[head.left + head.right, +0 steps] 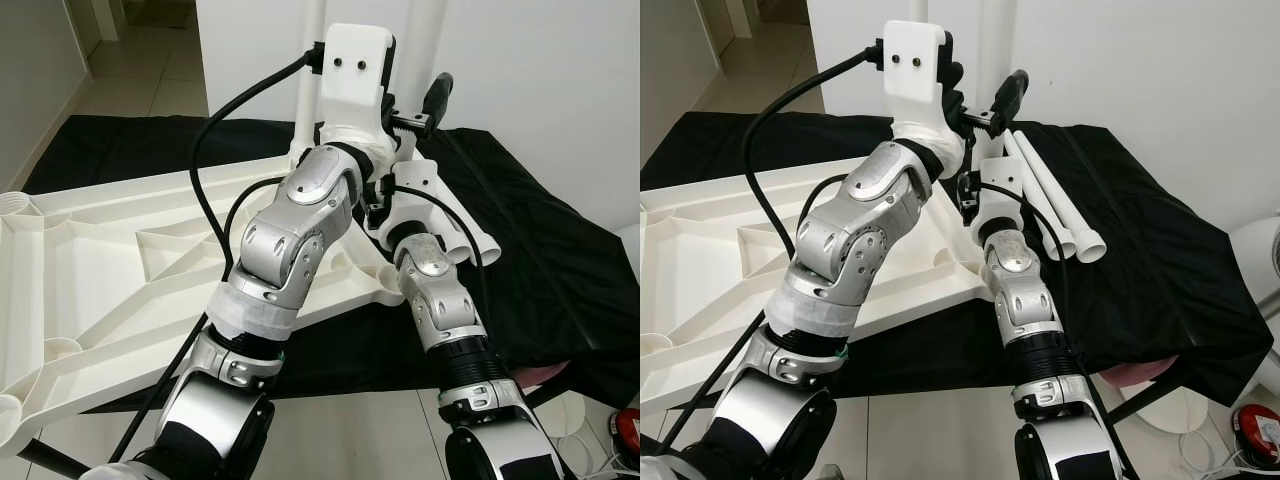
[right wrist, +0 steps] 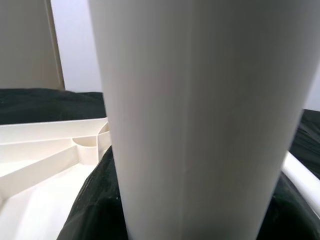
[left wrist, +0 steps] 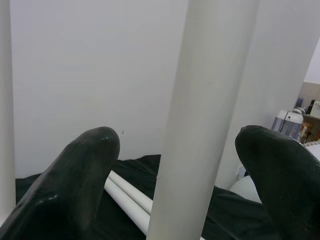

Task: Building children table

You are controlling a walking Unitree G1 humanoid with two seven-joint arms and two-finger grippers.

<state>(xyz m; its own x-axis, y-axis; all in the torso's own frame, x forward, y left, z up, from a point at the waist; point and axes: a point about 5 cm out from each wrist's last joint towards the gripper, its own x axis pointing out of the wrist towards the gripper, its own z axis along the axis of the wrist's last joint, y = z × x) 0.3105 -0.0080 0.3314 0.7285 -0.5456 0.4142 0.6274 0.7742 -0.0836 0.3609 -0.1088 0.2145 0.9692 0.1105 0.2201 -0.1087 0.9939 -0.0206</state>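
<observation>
Fingers of the left tool [image 3: 180, 175] are spread wide either side of an upright table leg [image 3: 205, 115], not touching it, while the right tool [image 2: 195, 220] sits hard up against a leg lower down, its black fingers [image 2: 95, 210] showing behind the tube, though whether they're clamped I cannot tell. That leg looks a light, stiff, hollow plastic tube, smooth and likely slippery, so a grip low on the shaft near the socket seems safest for steadying it. Further out, the white table frame [image 1: 120, 250] lies underside-up on a black cloth [image 1: 1160, 250], ribbed and with round corner sockets [image 1: 15, 205]. Two spare legs [image 1: 1060, 205] rest side by side on the cloth beside the right arm.
</observation>
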